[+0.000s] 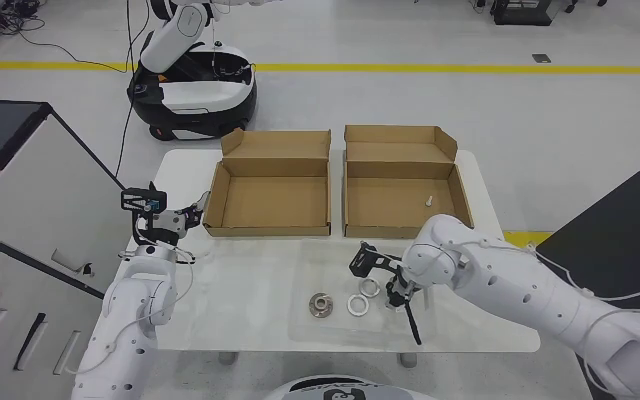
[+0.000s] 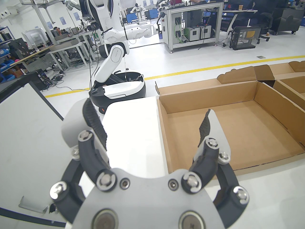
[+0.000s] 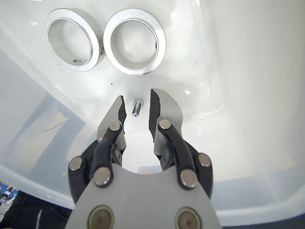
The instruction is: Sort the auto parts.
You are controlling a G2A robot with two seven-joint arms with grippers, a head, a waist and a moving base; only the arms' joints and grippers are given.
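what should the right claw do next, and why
Probably shut the right claw on the small bolt, perhaps easing lower first: the bolt lies between its open fingers, touching neither, and the two rings sit clear beyond the tips.

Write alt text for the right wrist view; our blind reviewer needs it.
The right gripper, jaws open, straddles a small bolt lying in a white tray. Two metal rings lie side by side beyond it.

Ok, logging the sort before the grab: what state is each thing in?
Small silver steel bolt: lying flat, ungripped.
Right claw: open, straddling the bolt.
Left claw: open, holding nothing.
Two silver metal rings: lying flat.
Left brown cardboard box: open.
Right brown cardboard box: open.
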